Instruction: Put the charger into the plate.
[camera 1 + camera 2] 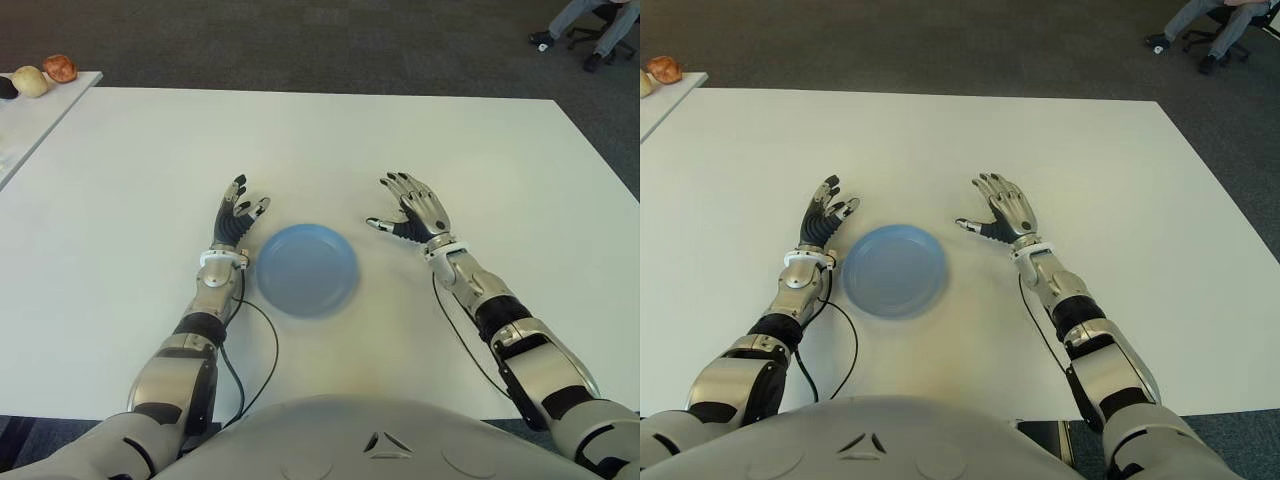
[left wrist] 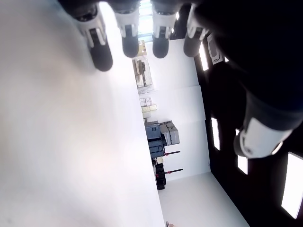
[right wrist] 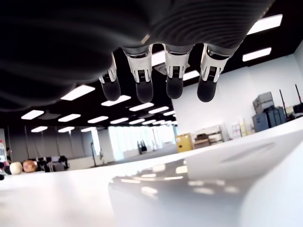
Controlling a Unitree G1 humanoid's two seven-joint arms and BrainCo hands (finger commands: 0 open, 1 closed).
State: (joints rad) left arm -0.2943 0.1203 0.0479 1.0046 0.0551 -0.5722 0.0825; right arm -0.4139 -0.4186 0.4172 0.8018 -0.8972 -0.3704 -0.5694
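On the white table (image 1: 400, 130), both the left hand (image 1: 236, 222) and the right hand (image 1: 412, 212) are spread beside the empty blue plate (image 1: 306, 268); no charger is seen, so nothing can be grasped.

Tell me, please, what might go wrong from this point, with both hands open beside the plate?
1. No charger shows in any view, and the round blue plastic plate is empty, so there may be nothing to grasp.
2. The left hand and right hand flank the plate closely; a careless sweep could nudge it across the white table.
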